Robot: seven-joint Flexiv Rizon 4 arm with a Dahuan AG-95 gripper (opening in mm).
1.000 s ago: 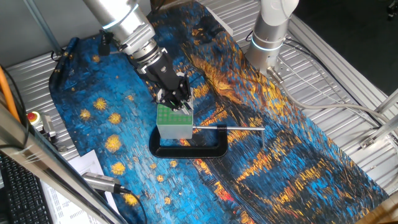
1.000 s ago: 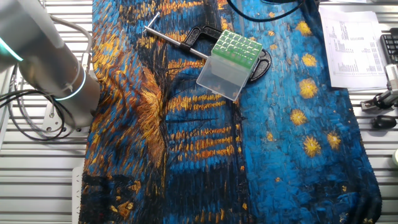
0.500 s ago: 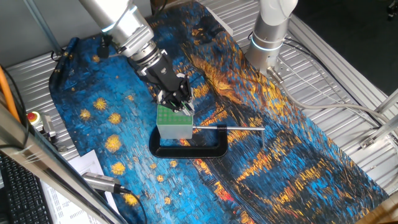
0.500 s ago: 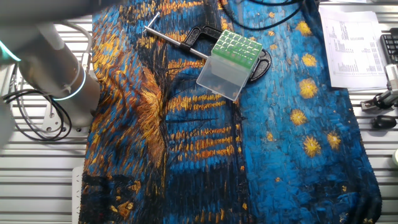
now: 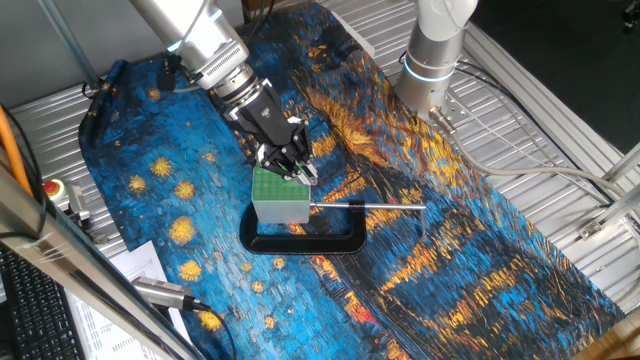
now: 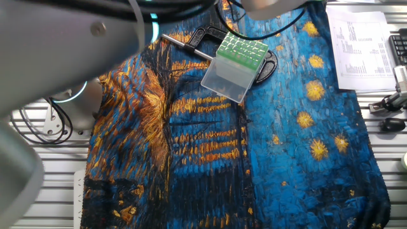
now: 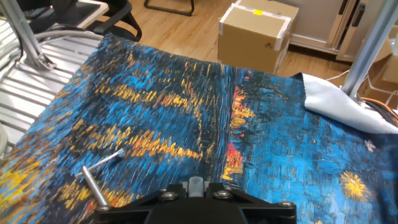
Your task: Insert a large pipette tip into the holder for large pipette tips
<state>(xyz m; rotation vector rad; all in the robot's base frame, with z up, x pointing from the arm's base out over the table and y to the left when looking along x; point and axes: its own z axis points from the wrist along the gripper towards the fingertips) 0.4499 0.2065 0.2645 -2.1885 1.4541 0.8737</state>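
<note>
Hovering jaws (image 5: 291, 166) over green-topped holder (image 5: 279, 196) — no legible writing

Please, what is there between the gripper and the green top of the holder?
In one fixed view, nothing shows between the gripper and the holder: its tips sit right at the green grid's far edge.

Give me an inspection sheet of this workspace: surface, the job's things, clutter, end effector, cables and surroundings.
Surface: metal table draped with a blue and orange painted cloth.
Job's things: tip box with a green grid top stands on the cloth, held in a black clamp; pipette tip cannot be made out.
Clutter: clamp's metal rod juts out sideways.
End effector: end effector right over the box's top; open or shut cannot be told.
Cables: grey cables on the table beside the arm base.
Surroundings: cardboard box on the floor, printed papers, keyboard.
</note>
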